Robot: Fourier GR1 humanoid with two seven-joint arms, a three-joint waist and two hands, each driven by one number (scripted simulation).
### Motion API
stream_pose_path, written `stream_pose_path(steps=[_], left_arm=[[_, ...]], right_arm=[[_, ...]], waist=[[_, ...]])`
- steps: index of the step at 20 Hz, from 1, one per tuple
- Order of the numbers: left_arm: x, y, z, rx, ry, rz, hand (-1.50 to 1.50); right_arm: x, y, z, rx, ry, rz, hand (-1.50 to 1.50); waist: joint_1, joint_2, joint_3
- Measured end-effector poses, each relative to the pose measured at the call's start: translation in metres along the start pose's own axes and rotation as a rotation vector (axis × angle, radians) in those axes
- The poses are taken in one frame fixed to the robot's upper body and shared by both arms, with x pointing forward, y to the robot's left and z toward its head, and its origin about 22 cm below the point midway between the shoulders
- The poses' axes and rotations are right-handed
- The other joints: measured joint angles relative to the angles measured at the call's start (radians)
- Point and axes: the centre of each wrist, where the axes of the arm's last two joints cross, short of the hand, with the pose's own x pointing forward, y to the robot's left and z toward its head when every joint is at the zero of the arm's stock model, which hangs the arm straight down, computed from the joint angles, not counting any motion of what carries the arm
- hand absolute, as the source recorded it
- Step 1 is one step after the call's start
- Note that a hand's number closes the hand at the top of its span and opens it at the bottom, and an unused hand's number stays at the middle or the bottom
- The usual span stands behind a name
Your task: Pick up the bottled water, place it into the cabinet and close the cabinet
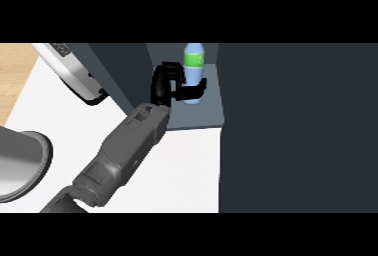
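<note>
The bottled water (193,60), pale blue with a green label, stands upright on the grey shelf (199,117) inside the open cabinet at the top middle. My left forearm runs up from the lower left edge. My left hand (167,82) is beside the bottle's left side, with its fingers curled against it. Its thumb lies across the bottle's lower part and hides it. My right hand does not show.
A large dark cabinet panel (295,125) fills the right half of the view. A silver appliance (74,70) sits at the top left on the white counter (184,170). A grey round vessel (26,162) lies at the left edge.
</note>
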Motion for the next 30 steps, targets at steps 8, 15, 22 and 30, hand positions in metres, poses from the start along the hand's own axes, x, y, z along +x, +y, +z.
stream_pose_path(steps=[8,15,22,30], left_arm=[[-0.005,0.017,-0.014,0.122,0.039,-0.009,1.50],[0.000,0.024,-0.023,0.175,-0.029,-0.147,-1.50],[0.007,0.031,-0.031,0.192,-0.066,-0.181,-1.50],[0.032,0.025,-0.041,0.074,-0.175,-0.003,-1.50]], right_arm=[[-0.003,-0.004,-0.001,0.010,-0.021,-0.002,-1.50],[-0.002,-0.005,0.001,0.027,-0.020,-0.011,-1.50],[-0.005,-0.006,0.002,0.051,-0.019,-0.020,-1.50],[-0.007,-0.006,0.004,0.063,-0.013,-0.042,-1.50]], waist=[[-0.014,0.008,-0.001],[-0.031,0.013,-0.001],[-0.039,0.017,-0.001],[-0.025,0.013,-0.002]])
